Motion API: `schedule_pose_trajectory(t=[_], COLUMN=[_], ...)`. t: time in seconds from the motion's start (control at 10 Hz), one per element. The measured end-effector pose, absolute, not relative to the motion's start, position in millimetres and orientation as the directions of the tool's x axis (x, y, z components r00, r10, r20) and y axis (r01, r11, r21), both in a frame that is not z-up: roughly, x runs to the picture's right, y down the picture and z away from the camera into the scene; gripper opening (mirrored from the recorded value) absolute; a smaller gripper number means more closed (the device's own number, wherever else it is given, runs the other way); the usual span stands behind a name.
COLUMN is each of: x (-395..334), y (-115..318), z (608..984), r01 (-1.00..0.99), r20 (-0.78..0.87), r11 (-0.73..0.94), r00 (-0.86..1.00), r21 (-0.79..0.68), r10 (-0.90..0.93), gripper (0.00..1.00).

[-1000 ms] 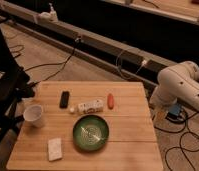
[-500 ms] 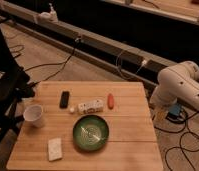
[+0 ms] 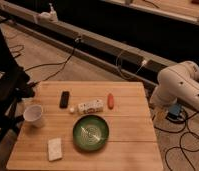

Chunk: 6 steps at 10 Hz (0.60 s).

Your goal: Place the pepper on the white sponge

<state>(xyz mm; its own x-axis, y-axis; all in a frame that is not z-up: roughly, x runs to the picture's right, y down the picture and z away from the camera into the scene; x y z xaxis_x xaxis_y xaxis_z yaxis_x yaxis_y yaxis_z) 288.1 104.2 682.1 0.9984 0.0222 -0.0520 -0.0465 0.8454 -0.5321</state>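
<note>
One thing is waiting for me first: the reach to the pepper [image 3: 110, 100], which is not yet done. The gripper [image 3: 168, 107] is hanging low at the end of the folded arm [image 3: 183, 86], off the table's [image 3: 135, 150] right edge, and I cannot tell if it is wide or narrow. The pepper is lying on the table left of the claw and quite near to it, just beside the white bottle lying on its side. The white sponge [image 3: 55, 148] is lying well apart from the claw, past the green plate [image 3: 91, 132], at the near left corner.

I am planning to come down from above and close across the short width of the pepper, because it is smooth and I judge it is rolling easily. I am keeping clear of the bottle. Then I am lifting high enough to pass over the plate.
</note>
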Motion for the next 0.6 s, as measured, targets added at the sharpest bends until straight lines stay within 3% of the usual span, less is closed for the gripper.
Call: schedule_pose_trajectory(t=[0.2,0.6], x=[280.0,212.9], y=[96.1,49.1], z=[681.6,695.6], r01=[0.056,0.446], r20=[-0.007,0.169], r11=[0.847,0.776], r00=[0.998,0.894], r21=[-0.529,-0.446], r10=[-0.070,-0.416], gripper=[0.65,0.65])
